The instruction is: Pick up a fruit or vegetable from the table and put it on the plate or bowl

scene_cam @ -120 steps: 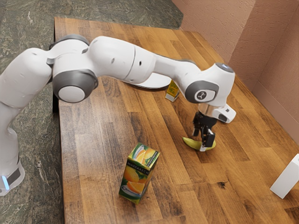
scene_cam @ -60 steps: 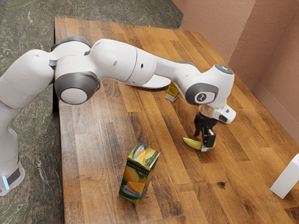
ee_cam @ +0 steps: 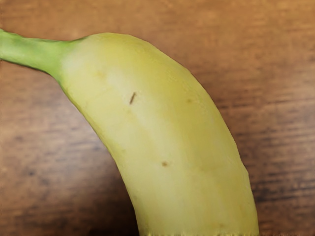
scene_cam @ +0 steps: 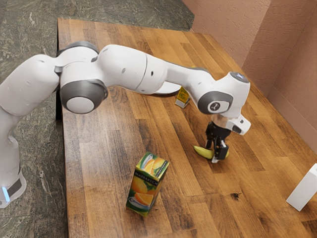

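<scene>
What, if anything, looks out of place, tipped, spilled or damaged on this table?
Nothing stands out. The banana lies intact on the wooden table under the gripper, the orange juice carton stands upright, and nothing is spilled. The dark spot in the wood looks like a knot.

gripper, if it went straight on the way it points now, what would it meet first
The banana, lying close under the gripper; the table comes right after, though depth is unclear.
</scene>
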{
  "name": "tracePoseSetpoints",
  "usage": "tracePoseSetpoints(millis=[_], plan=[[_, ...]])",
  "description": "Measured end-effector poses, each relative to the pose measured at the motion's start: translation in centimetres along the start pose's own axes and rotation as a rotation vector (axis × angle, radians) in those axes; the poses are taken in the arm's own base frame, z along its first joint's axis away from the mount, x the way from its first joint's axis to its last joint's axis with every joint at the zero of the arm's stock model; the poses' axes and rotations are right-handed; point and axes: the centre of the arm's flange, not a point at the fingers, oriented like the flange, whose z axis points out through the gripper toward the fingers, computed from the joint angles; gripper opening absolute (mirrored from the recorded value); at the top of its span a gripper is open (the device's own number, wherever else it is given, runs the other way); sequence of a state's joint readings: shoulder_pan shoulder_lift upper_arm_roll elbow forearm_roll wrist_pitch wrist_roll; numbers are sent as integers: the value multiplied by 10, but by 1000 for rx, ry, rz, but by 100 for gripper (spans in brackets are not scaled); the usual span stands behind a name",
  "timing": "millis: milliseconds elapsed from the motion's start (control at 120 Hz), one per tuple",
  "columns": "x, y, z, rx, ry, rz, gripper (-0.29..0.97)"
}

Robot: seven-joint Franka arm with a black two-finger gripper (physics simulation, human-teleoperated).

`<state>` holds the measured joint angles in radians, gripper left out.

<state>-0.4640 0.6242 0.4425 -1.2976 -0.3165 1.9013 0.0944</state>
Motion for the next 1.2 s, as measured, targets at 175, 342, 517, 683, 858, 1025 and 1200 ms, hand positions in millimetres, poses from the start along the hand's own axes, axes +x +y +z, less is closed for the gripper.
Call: tracePoseSetpoints(millis=[175, 342, 517, 683, 858, 1025, 1200], plan=[[0, 1, -4, 17, 3, 10, 38], [1, 2, -7, 29, 3, 17, 30], [1, 2, -10, 35, 5, 20, 22], [1, 2, -9, 38, 2, 20, 21], [0, 1, -5, 38, -8, 15, 21], [-5, 0, -11, 54, -43, 21, 14], [-12, 9, -44, 89, -81, 51, 15]])
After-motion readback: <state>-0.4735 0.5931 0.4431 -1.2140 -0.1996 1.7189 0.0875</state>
